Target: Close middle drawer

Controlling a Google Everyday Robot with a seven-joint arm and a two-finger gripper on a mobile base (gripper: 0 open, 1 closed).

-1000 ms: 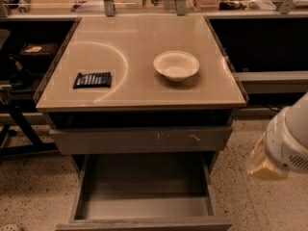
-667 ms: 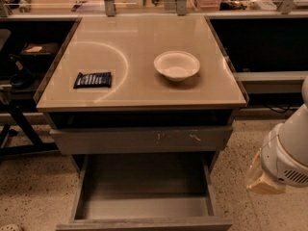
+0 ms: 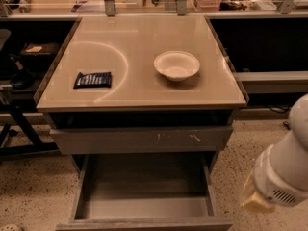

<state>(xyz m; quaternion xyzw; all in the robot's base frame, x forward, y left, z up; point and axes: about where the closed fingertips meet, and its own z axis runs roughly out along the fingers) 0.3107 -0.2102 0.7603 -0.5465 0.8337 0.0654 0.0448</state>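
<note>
The middle drawer [image 3: 144, 208] is pulled far out at the bottom of the cabinet, wide and grey, with a shallow empty interior. Its plain front panel [image 3: 144, 224] lies at the lower edge of the camera view. My gripper [image 3: 253, 199] shows as a pale tan end on the white arm [image 3: 284, 170] at the lower right. It hangs to the right of the drawer's right side wall, near its front corner, apart from it. It holds nothing that I can see.
Above the open drawer is a grey drawer front with pale scratch marks [image 3: 139, 139], standing slightly out. On the tan cabinet top [image 3: 139, 32] are a white bowl [image 3: 176, 65] and a dark packet [image 3: 93, 79]. Dark shelving flanks both sides, above speckled floor [image 3: 29, 196].
My arm and gripper have moved down and a little left, closer to the right front corner of the open drawer. The drawer, bowl and packet have not moved.
</note>
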